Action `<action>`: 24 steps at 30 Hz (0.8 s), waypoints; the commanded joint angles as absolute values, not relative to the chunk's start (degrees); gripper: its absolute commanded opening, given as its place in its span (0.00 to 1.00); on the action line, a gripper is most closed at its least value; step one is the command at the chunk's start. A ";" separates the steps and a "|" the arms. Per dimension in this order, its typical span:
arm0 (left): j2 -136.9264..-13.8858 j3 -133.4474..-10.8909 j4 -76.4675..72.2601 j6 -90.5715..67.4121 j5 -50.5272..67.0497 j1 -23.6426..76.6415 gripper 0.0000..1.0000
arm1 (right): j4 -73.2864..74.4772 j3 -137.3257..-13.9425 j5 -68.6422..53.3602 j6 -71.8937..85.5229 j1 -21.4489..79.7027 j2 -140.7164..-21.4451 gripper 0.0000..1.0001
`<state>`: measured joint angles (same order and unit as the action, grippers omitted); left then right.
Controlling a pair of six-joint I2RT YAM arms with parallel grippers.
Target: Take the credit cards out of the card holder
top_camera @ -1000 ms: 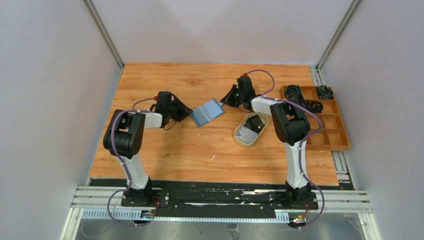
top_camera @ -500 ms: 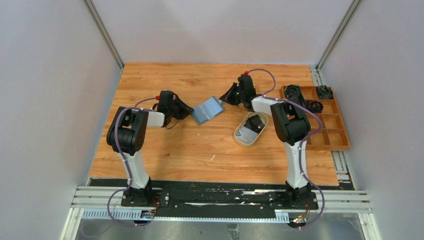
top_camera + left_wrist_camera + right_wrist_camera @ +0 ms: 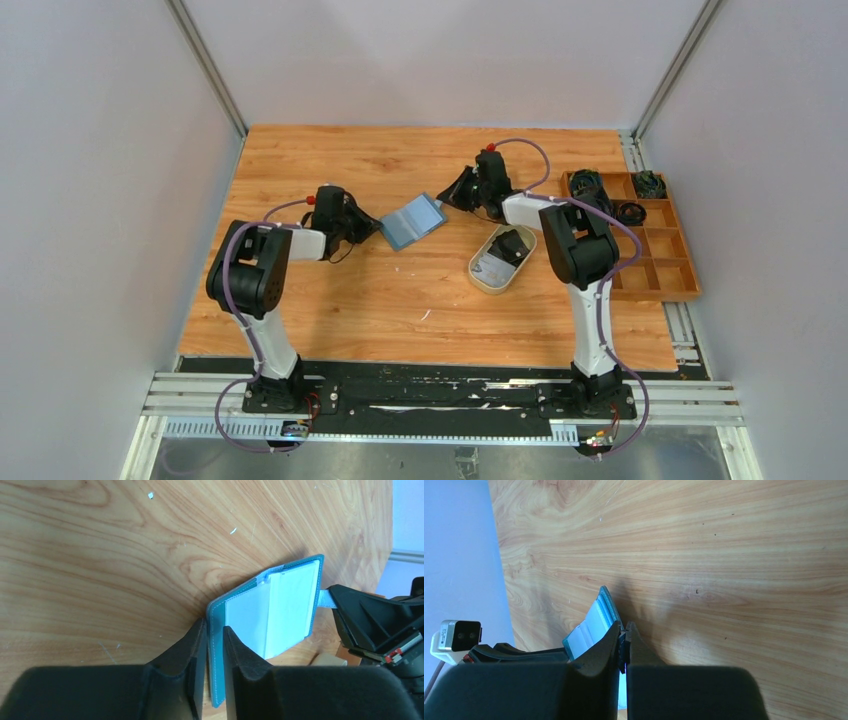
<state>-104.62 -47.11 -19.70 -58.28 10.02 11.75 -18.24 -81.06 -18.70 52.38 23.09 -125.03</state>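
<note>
The teal-blue card holder (image 3: 412, 222) is open between my two grippers, just above the table's middle. My left gripper (image 3: 375, 228) is still part open around its near-left edge, closing; the left wrist view shows the teal cover (image 3: 216, 645) between both fingers, not yet pinched. My right gripper (image 3: 447, 200) is shut on its little snap tab (image 3: 326, 598), seen dark between the jaws in the right wrist view (image 3: 623, 630). The holder's inner face (image 3: 292, 605) looks whitish; I cannot tell card from pocket. A black card (image 3: 513, 245) and a whitish card (image 3: 492, 266) lie in the beige tray.
The beige oval tray (image 3: 478, 278) sits right of centre, near the right arm. A wooden compartment box (image 3: 660, 270) with dark cables stands at the right edge. Walls close in the table on the left, back and right.
Both grippers and the open card holder have barely moved; the left gripper has closed further, and the right grip holds as before.
</note>
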 commanded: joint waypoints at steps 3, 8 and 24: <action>-104.95 -46.46 -22.44 -58.47 9.55 11.69 0.14 | -19.59 -80.30 -20.16 53.28 22.46 -126.73 0.00; -106.67 -48.29 -22.94 -58.06 10.00 11.69 0.24 | -19.78 -80.15 -20.48 53.11 22.37 -126.74 0.00; -106.16 -49.28 -22.79 -56.44 8.84 11.69 0.00 | -20.55 -79.88 -21.30 52.48 22.24 -125.76 0.00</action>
<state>-106.96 -48.51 -22.63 -58.50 9.98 11.73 -19.94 -81.06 -20.51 52.97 22.85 -125.69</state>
